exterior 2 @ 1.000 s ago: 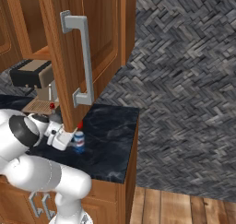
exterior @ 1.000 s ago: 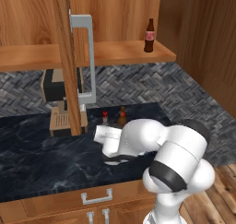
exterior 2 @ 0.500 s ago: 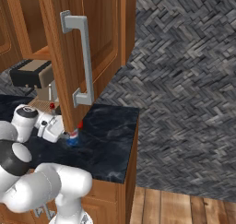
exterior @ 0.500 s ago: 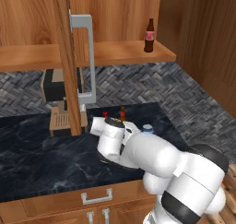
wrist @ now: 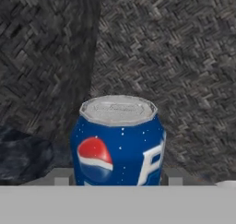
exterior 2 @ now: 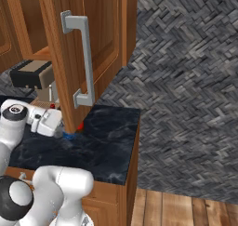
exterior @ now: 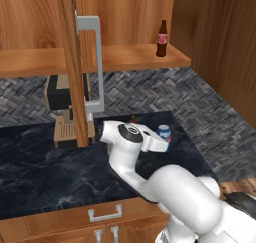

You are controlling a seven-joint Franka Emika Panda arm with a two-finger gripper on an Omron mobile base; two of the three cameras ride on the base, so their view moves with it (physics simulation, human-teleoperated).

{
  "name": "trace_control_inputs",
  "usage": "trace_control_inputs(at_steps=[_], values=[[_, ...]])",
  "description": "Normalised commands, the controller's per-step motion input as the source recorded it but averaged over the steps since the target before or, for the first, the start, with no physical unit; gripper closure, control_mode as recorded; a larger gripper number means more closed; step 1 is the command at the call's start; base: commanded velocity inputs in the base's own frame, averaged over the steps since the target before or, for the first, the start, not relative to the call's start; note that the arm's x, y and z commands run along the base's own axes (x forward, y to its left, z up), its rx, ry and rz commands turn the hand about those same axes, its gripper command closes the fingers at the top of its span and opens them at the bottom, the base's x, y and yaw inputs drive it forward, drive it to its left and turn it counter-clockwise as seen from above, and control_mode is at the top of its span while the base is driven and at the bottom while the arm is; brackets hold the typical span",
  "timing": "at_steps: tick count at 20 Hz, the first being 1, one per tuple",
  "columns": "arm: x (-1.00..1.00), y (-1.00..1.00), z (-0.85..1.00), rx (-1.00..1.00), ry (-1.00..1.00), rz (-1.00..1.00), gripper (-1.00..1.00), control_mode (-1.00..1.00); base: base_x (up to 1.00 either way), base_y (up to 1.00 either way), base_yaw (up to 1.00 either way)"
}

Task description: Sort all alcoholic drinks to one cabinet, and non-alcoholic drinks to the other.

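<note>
1. The jaws stand part-way apart, one to each side of the small blue soda can with a silver top (wrist: 117,142). In the hand view only grey stubs of them flank the can's base at the lower edge, and the pads hold it by its wall.
2. The white two-finger gripper (exterior: 161,143) sits at the middle of the left base view, pointing toward the frame's right, with the can (exterior: 163,132) at its tip. In the right base view the gripper (exterior 2: 56,126) is at the left, and a sliver of blue (exterior 2: 69,136) shows below the edge of the open wooden cabinet door with a grey bar handle (exterior 2: 83,57).
3. The can is held upright above the dark marbled counter (exterior: 40,172), its long axis vertical and dead ahead along the gripper's line of sight, centred between the jaws.
4. Judged from this, the coming move turns on carrying the gripped can up to the cabinet.
5. The small dark cola bottle with a red-and-white label (exterior: 161,38) stands on the wooden cabinet shelf (exterior: 125,57) at the upper right, well apart from the can.
</note>
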Motion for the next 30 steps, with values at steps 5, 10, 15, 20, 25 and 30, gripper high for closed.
trace_control_inputs(at_steps=[5, 10, 15, 20, 25, 30], values=[[-0.21, 0.00, 0.50, 0.00, 0.00, 0.19, 1.00, -1.00, 0.00, 0.00, 0.00], [-0.21, 0.00, 0.48, 0.01, 0.00, 0.19, 1.00, -1.00, 0.00, 0.00, 0.00], [-0.16, 0.00, 0.50, 0.03, 0.00, 0.19, 1.00, -1.00, 0.00, 0.00, 0.00], [-0.15, 0.00, 0.48, 0.07, 0.02, 0.19, 1.00, -1.00, 0.00, 0.00, 0.00], [-0.09, 0.04, 0.52, 0.06, 0.04, 0.17, 1.00, -1.00, 0.00, 0.00, 0.00], [0.00, 0.19, 0.44, 0.04, 0.05, 0.15, 1.00, -1.00, 0.00, 0.00, 0.00]])
